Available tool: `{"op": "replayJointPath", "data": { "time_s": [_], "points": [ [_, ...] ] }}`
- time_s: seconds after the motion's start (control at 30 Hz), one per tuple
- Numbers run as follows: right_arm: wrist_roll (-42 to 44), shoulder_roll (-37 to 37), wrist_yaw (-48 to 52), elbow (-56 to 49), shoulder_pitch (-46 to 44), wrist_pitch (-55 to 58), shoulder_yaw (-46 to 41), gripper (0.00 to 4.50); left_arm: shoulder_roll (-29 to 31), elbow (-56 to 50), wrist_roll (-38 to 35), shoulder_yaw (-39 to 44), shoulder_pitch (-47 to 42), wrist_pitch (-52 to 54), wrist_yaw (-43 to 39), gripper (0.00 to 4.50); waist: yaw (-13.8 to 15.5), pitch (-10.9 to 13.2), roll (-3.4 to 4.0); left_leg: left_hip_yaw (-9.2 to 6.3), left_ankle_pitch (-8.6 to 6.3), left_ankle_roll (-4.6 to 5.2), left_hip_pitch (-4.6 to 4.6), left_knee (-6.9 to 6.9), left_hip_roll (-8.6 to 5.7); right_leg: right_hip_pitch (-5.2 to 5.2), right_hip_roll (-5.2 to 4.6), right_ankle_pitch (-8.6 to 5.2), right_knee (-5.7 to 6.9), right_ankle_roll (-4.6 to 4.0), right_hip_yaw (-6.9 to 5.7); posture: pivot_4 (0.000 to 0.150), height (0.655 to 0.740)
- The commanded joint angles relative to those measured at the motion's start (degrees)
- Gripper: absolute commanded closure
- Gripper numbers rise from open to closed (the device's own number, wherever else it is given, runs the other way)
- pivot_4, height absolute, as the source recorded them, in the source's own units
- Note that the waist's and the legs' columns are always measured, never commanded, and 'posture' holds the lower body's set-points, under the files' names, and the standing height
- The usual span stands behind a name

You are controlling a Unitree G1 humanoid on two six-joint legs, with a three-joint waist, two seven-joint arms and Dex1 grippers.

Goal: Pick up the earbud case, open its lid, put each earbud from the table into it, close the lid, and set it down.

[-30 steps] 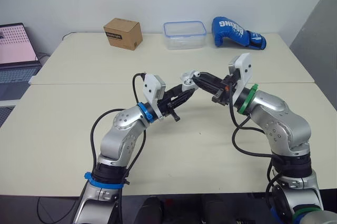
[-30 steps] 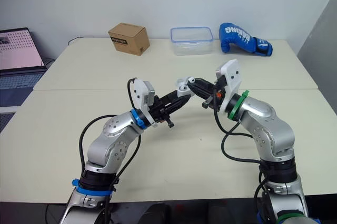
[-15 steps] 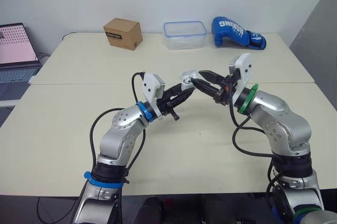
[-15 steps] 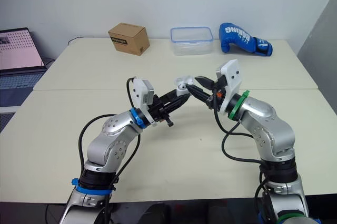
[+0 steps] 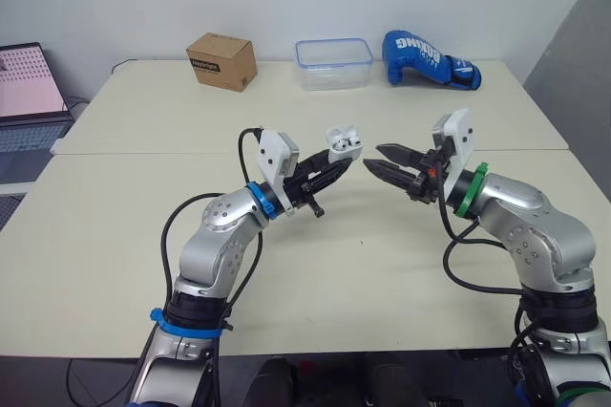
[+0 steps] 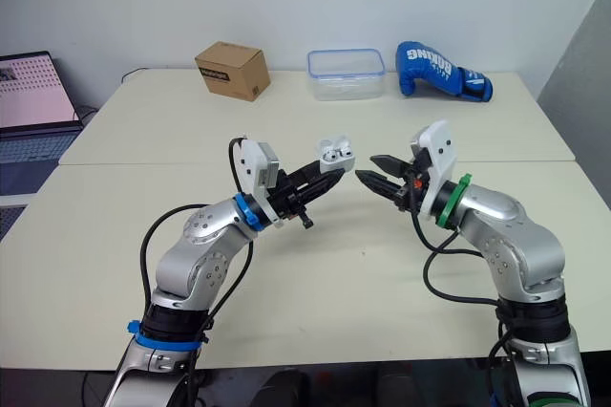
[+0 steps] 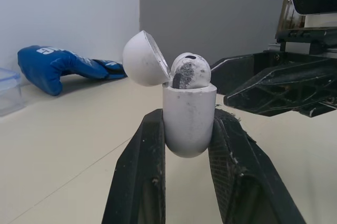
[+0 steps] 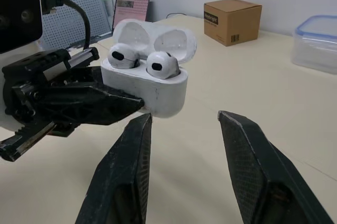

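My left gripper (image 5: 336, 160) is shut on the white earbud case (image 5: 343, 143), holding it up over the middle of the table. The case (image 8: 147, 86) has its lid swung open, and two white earbuds (image 8: 141, 60) sit in its sockets. In the left wrist view the case (image 7: 188, 120) is clamped between both black fingers (image 7: 138, 171). My right gripper (image 5: 376, 157) hangs open and empty a short way to the right of the case, its tips pointing at it without touching.
Along the far edge of the cream table (image 5: 124, 235) stand a cardboard box (image 5: 222, 61), a clear plastic container (image 5: 334, 63) and a blue boxing glove (image 5: 430, 58). A laptop (image 5: 29, 92) sits off the table's left side.
My right gripper has drawn back to the right, away from the case, and opened. The case stays in my left gripper with its lid up.
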Motion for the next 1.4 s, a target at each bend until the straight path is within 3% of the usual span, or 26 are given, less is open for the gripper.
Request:
{"op": "replayJointPath", "data": {
  "time_s": [0.03, 0.2, 0.33, 0.6, 0.8, 1.0, 1.17, 1.3, 1.4],
  "points": [
    [1.41, -0.64, 0.08, 2.79, -0.91, 0.19, -2.85, 2.81, 3.69, -3.15, -2.89, 0.19, -0.71, 2.1, -5.27, 3.76, -0.09, 0.0, 0.0, 0.0, 0.0, 0.0, 0.01, 0.0, 0.0, 0.0, 0.0, 0.0, 0.01, 0.0, 0.0, 0.15, 0.74],
    [-4.41, -0.31, 0.5, 11.24, -2.99, -5.92, 0.39, 4.43, 9.26, -5.85, -3.18, -2.46, -0.95, 3.97, -11.79, 3.76, -0.2, 0.0, 0.0, 0.07, 0.01, 0.02, 0.05, 0.0, 0.02, 0.01, 0.03, -0.01, -0.01, 0.0, 0.06, 0.15, 0.74],
    [-3.05, 2.8, 1.13, 10.2, -5.21, -5.98, 1.89, 4.43, 10.44, -6.72, -2.49, -4.02, -0.9, 3.91, -13.69, 3.76, -0.27, 0.0, 0.01, 0.08, 0.01, 0.02, 0.04, -0.04, 0.04, 0.0, 0.04, -0.01, -0.03, -0.01, 0.07, 0.15, 0.74],
    [7.0, 4.92, 0.35, -1.67, -5.8, 6.02, 3.19, 4.43, 10.13, -4.38, 0.3, -4.97, -0.6, 1.59, -13.81, 3.76, -0.17, 0.0, 0.01, 0.01, 0.01, 0.02, 0.03, -0.01, 0.04, 0.01, 0.03, -0.01, -0.02, -0.02, 0.03, 0.15, 0.74],
    [4.56, 3.78, -1.25, -5.01, -1.85, 4.6, 5.66, 4.43, 9.14, -2.25, 1.06, -3.92, -1.06, 0.7, -12.69, 3.76, -0.14, 0.0, 0.01, 0.03, 0.01, 0.02, 0.03, 0.0, 0.04, 0.01, 0.03, -0.01, -0.02, 0.0, 0.03, 0.15, 0.74],
    [-3.14, 2.79, -3.91, -4.05, 1.07, -1.37, 8.41, 4.43, 7.62, -4.74, -2.12, -3.15, -0.67, 5.06, -11.73, 3.76, -0.14, 0.0, 0.01, 0.02, 0.01, 0.02, 0.04, -0.01, 0.05, 0.01, 0.04, -0.03, -0.01, 0.03, 0.02, 0.15, 0.74],
    [-1.19, 4.29, -4.39, -4.95, 3.23, -4.16, 3.67, 4.43, 7.15, -4.59, -1.82, -3.49, 0.65, 10.88, -7.68, 3.76, -0.13, 0.0, 0.0, 0.02, 0.01, 0.02, 0.03, -0.01, 0.05, 0.01, 0.04, -0.02, -0.03, 0.0, 0.03, 0.15, 0.74],
    [5.6, 1.5, -1.72, -7.29, 6.28, -0.07, -2.24, 3.58, 3.52, -4.77, -5.22, -1.63, 1.61, 24.22, 1.42, 3.76, 0.02, 0.0, 0.0, -0.02, 0.01, 0.02, 0.03, 0.02, 0.04, 0.06, 0.02, -0.02, -0.02, 0.01, 0.02, 0.15, 0.74],
    [1.94, -5.26, 3.01, -9.35, 11.34, -2.57, 0.54, 2.47, 0.04, -4.96, -9.52, 0.17, 2.16, 34.03, 6.14, 3.76, -0.01, 0.01, 0.0, -0.02, 0.0, 0.03, 0.04, 0.01, 0.01, 0.08, 0.0, -0.06, -0.03, 0.08, 0.02, 0.15, 0.74]
  ]
}}
